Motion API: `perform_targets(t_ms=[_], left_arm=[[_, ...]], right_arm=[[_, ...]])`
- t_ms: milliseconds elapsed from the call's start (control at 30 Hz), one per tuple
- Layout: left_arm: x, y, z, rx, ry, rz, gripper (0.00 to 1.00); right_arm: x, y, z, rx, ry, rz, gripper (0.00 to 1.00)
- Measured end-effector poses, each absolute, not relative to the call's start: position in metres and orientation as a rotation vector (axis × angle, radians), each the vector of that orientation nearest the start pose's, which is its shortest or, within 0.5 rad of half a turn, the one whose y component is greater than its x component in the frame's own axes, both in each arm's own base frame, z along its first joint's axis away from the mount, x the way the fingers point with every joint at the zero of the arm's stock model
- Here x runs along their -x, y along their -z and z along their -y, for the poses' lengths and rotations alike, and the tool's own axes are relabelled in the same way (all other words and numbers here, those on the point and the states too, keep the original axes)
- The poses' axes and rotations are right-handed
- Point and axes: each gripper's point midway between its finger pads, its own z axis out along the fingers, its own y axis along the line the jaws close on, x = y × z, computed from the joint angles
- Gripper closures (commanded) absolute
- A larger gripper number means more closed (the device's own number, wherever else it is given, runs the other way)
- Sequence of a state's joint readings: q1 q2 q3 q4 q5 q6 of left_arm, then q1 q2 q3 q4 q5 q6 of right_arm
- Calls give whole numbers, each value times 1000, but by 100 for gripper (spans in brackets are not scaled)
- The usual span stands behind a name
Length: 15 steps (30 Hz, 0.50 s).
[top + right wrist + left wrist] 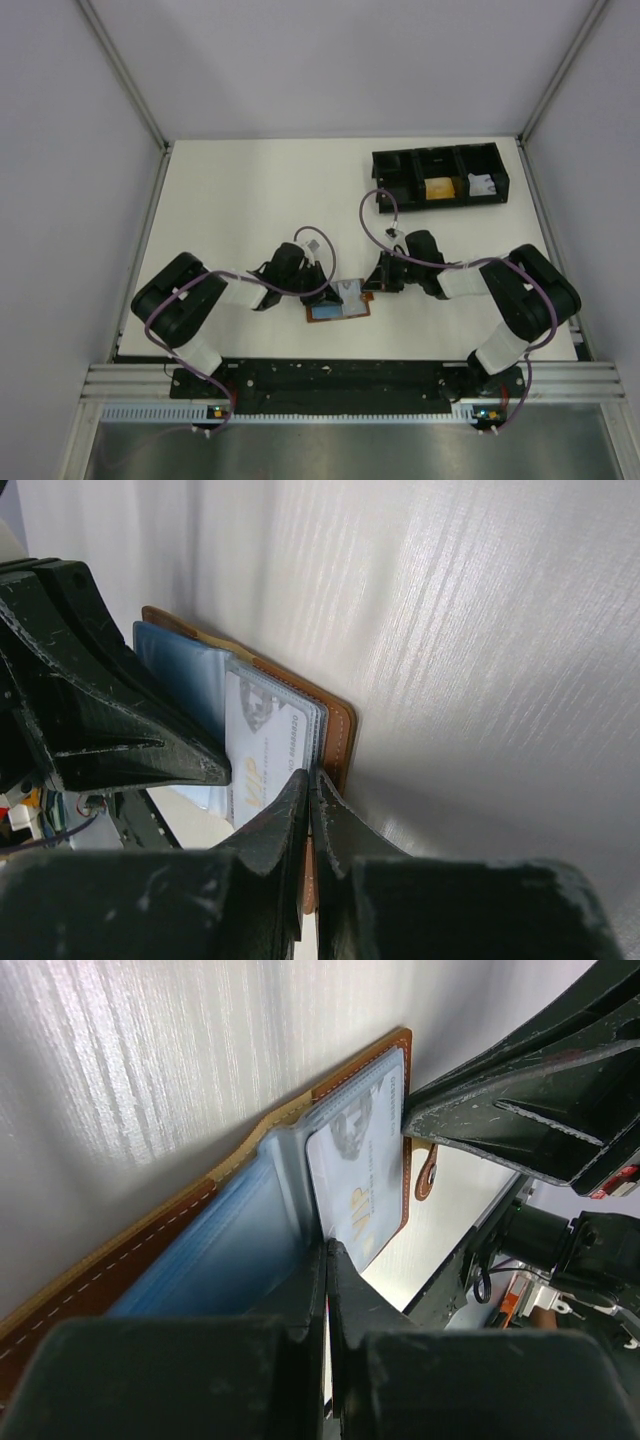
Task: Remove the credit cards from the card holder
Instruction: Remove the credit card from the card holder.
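Note:
The brown card holder [344, 304] lies open on the table between my two arms, its clear blue sleeves [215, 1250] facing up. A white credit card [360, 1180] marked VIP sits in the sleeve near the tab edge. My left gripper [328, 1250] is shut at that card's near edge, where card and blue sleeve meet, and a thin pale strip shows between the pads. My right gripper [312, 777] is shut on the holder's stitched brown edge [342, 728] beside the same card [255, 742]. In the top view both grippers, left [322, 288] and right [375, 285], meet over the holder.
A black three-compartment tray [392, 168] stands at the back right of the table, with an orange-yellow item [438, 189] in the middle compartment and a white one [482, 184] in the right. White walls close in the table on three sides.

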<state>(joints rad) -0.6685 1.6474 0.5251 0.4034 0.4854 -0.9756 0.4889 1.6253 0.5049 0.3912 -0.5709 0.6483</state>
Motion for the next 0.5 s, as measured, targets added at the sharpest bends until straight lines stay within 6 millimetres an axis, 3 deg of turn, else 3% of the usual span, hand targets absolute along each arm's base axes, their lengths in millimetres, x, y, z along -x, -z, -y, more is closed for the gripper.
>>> perform_targets(t_ms=[500], left_arm=[[-199, -27, 288, 107, 1215, -2584, 100]], right_arm=[[-236, -18, -256, 121, -1190, -2477, 100]])
